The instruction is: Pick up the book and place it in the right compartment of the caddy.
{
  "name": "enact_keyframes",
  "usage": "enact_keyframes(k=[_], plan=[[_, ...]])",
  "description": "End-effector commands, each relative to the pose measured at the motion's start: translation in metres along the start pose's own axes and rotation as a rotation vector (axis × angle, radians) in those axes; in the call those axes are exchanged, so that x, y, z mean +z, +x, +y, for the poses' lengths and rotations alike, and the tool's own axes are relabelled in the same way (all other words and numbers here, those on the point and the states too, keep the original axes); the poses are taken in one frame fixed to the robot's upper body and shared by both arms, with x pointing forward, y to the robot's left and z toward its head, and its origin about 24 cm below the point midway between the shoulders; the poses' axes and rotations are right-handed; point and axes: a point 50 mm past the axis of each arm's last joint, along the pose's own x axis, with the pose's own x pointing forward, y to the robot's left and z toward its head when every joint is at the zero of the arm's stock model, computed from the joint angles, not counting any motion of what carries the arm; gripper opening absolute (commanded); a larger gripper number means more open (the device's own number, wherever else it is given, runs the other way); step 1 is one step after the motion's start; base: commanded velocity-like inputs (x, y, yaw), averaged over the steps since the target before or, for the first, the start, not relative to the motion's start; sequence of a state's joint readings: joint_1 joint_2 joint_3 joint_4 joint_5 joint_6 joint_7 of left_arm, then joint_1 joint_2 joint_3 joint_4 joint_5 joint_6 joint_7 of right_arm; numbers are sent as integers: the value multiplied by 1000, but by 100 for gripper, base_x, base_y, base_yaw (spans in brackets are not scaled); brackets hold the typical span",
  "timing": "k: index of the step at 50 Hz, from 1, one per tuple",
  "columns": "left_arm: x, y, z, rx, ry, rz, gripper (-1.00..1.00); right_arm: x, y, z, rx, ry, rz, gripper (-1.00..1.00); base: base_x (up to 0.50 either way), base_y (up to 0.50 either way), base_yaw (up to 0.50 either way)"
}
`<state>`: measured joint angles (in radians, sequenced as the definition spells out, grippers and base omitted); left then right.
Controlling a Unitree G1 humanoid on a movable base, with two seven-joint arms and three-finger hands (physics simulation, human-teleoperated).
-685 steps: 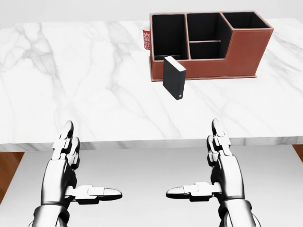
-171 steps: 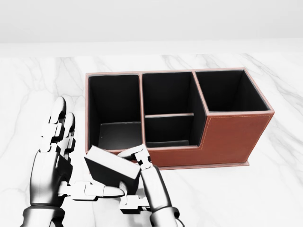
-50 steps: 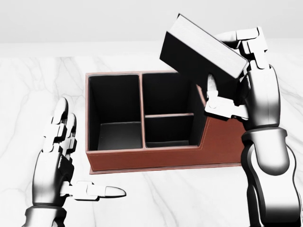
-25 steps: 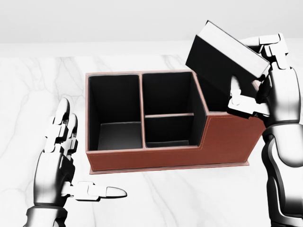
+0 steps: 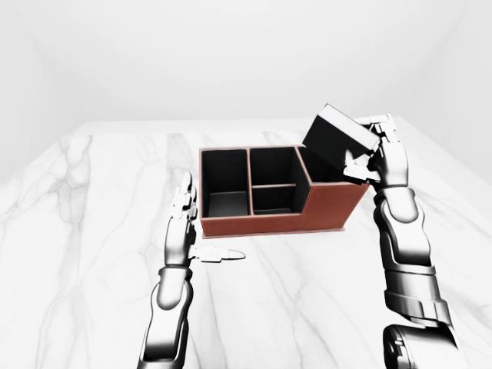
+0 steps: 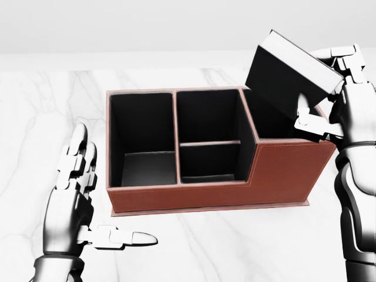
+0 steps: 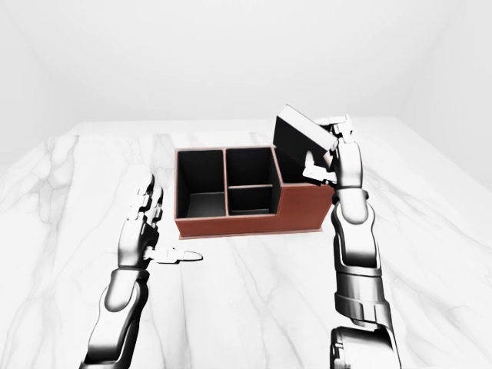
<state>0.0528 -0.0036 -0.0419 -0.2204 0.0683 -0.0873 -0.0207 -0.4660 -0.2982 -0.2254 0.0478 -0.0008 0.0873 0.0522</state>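
The book [image 6: 291, 73] sits at the upper right of the head view, tilted, its lower corner dipping toward the mouth of the caddy's [image 6: 194, 197] right compartment [image 6: 276, 120]. It hangs above that opening and does not appear seated.

Risk: the book is held at a slant across the opening. If it is released at this angle, a corner is likely to catch on the compartment rim or the partition wall, leaving the book propped on the edge or tipping outward over the right wall onto the marble table [image 6: 35, 117]. Squaring it with the opening before lowering would reduce this.

The right hand [image 6: 335, 100] is closed on the book, thumb on the near face and fingers wrapped over the far edge. The left hand [image 6: 82, 205], at the lower left, is spread open, holding nothing and clear of the caddy.
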Motion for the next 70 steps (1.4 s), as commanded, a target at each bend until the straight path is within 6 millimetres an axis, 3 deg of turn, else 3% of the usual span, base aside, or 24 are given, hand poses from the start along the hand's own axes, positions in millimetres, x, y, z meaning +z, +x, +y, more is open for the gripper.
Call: enact_keyframes(k=[1, 15, 27, 57, 70], plan=[[-3, -1, 1, -5, -11, 14, 100, -5, 6, -6, -32, 73, 27, -100, 0, 0, 0], [0, -1, 0, -8, -9, 2, 100, -11, 19, -3, -30, 58, 67, -100, 0, 0, 0], [-4, -1, -1, -11, -4, 16, 100, -3, 24, -14, -52, 40, 45, -100, 0, 0, 0], [-7, 0, 1, -7, -4, 30, 100, -18, 42, -14, -57, 14, 144, -100, 0, 0, 0], [-5, 0, 0, -9, -3, 20, 100, -33, 43, -20, -72, -2, 197, -100, 0, 0, 0]])
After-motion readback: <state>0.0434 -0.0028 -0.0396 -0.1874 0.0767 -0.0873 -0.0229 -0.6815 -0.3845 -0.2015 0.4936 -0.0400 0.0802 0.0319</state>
